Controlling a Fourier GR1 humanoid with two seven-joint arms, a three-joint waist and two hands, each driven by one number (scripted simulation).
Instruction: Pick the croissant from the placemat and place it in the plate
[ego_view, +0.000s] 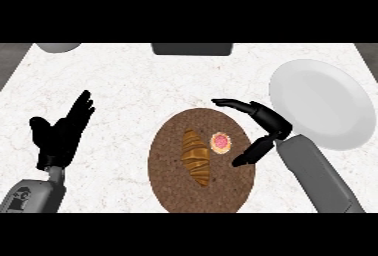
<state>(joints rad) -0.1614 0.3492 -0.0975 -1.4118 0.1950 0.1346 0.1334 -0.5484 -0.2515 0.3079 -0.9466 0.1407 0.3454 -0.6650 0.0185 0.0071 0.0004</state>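
Croissant (196, 157) on placemat (177, 190), just left of spread right hand (272, 126)

The tabletop (133, 75) is white with faint brownish veins, like marble. The placemat (170, 185) is dark brown with a fine speckled pattern. The croissant (196, 157) is golden brown with darker bands. The tart (221, 142) is pale with a pink middle. The plate (325, 100) is plain white. The left hand (63, 132) and the right hand (266, 122) are black.
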